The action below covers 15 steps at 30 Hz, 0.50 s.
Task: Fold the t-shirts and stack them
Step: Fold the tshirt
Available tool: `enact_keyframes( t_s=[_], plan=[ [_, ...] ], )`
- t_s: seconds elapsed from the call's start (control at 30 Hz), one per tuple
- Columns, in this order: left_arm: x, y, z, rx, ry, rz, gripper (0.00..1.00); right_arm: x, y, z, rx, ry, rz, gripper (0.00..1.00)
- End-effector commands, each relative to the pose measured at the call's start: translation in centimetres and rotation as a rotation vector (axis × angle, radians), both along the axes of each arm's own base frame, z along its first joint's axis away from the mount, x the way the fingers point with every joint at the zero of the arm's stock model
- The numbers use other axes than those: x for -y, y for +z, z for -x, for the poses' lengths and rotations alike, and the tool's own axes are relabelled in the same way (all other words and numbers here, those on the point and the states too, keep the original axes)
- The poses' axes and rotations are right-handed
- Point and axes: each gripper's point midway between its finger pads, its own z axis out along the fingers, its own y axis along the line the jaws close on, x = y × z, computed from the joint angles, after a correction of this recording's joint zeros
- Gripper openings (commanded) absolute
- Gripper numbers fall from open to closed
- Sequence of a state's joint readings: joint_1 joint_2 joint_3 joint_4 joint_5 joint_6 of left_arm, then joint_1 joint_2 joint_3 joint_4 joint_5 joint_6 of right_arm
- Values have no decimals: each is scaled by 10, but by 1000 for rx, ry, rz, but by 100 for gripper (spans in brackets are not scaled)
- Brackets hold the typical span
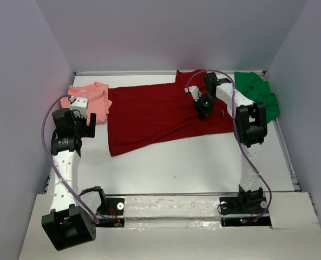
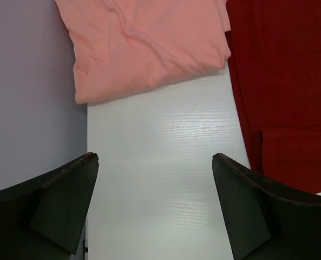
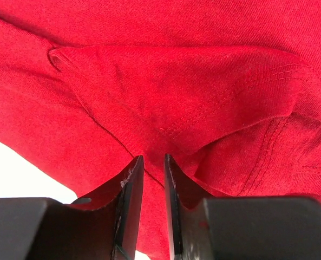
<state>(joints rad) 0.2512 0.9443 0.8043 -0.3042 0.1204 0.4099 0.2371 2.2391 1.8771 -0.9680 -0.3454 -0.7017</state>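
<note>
Right wrist — end effector (image 3: 154,158) just above dark red t-shirt (image 3: 171,81).

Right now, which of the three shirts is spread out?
The dark red t-shirt, laid wide open; the salmon pink t-shirt is folded small, the green t-shirt bunched.

The dark red t-shirt (image 3: 176,81) is matt knitted cloth with a stitched hem. The salmon pink t-shirt (image 2: 149,43) is soft, matt, creased cloth. The tabletop (image 2: 160,162) is white, faintly wood-grained, with a slight sheen. The fingers (image 3: 129,189) of the right hand (image 3: 154,157) and left hand (image 2: 156,157) look like dark matt plastic, scuffed at the edges.
</note>
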Motion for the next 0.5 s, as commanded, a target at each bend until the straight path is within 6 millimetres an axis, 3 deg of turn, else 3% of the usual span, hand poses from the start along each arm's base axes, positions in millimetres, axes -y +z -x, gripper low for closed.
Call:
enact_keyframes(
  t_s=[0.0,0.2,0.47],
  plan=[
    [-2,10,1,38,8,-11,99,-5,12,-13,48,10,2,29],
    [-2,7,1,31,7,-9,99,-5,12,-26,79,1,11,36],
    [-3,7,0,27,6,-9,99,-7,8,-38,90,0,17,36]
  ],
)
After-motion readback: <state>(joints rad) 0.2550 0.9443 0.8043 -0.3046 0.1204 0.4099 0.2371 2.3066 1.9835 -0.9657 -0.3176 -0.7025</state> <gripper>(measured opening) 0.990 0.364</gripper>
